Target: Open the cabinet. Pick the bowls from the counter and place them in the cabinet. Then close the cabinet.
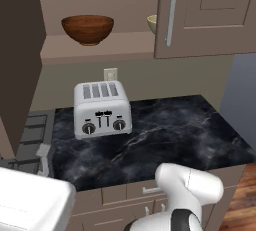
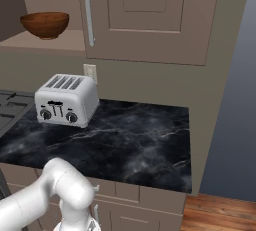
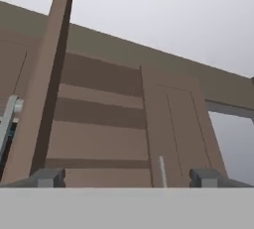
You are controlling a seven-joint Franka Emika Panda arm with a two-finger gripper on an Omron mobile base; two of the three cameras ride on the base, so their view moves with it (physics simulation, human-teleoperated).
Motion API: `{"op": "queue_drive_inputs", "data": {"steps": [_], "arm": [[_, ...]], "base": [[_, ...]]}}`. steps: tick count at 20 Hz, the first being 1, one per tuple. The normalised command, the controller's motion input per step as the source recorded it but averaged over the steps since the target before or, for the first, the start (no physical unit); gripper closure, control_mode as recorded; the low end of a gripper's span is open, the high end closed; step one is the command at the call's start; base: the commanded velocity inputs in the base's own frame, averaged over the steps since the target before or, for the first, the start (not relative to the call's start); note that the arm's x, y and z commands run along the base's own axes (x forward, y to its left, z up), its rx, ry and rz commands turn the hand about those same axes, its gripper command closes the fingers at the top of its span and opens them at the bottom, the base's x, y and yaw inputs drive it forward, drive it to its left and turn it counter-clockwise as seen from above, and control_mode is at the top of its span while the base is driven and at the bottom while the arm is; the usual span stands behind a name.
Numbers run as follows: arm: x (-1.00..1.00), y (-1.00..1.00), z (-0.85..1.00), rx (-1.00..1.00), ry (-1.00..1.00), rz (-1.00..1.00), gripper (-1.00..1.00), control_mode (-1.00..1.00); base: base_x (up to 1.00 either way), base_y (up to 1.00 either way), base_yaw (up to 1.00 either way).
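Left base view: the cabinet [image 1: 100, 45] stands with its left door swung out and its right door [image 1: 210, 15] shut; on its inner shelf the reddish-brown bowl [image 1: 88, 28] sits upright, mouth up, and the cream bowl [image 1: 152, 23] peeks out just past the right door's edge, beside the long vertical handle [image 1: 171, 14]. A silver toaster [image 1: 102, 109] rests on the black counter [image 1: 170, 135] below. Right base view: the brown bowl [image 2: 45, 24] sits on the shelf left of the shut door. Hand view: the pincer [image 3: 127, 177] is spread wide, holding nothing, aimed at the cabinet's shelves.
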Motion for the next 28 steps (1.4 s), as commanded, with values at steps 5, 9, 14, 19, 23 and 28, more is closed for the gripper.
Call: {"op": "queue_drive_inputs", "data": {"steps": [5, 9, 14, 19, 23, 28], "arm": [[0.20, 0.04, -0.01, -0.13, 0.12, -0.14, -1.00, -1.00], [0.17, 0.00, 0.00, -0.12, 0.09, -0.15, -1.00, -1.00], [0.07, 0.23, -0.10, -0.17, 0.11, -0.13, -1.00, -1.00], [-0.14, 0.29, -0.03, -0.15, -0.01, -0.01, -1.00, -1.00], [-0.02, 0.16, -0.03, -0.01, -0.06, 0.00, -1.00, -1.00], [0.03, 0.02, -0.10, 0.07, 0.01, 0.00, -1.00, -1.00]], "base": [[0.00, 0.00, 0.00], [0.00, 0.00, 0.00], [0.00, 0.00, 0.00], [0.00, 0.00, 0.00], [0.00, 0.00, 0.00], [0.00, 0.00, 0.00]]}}
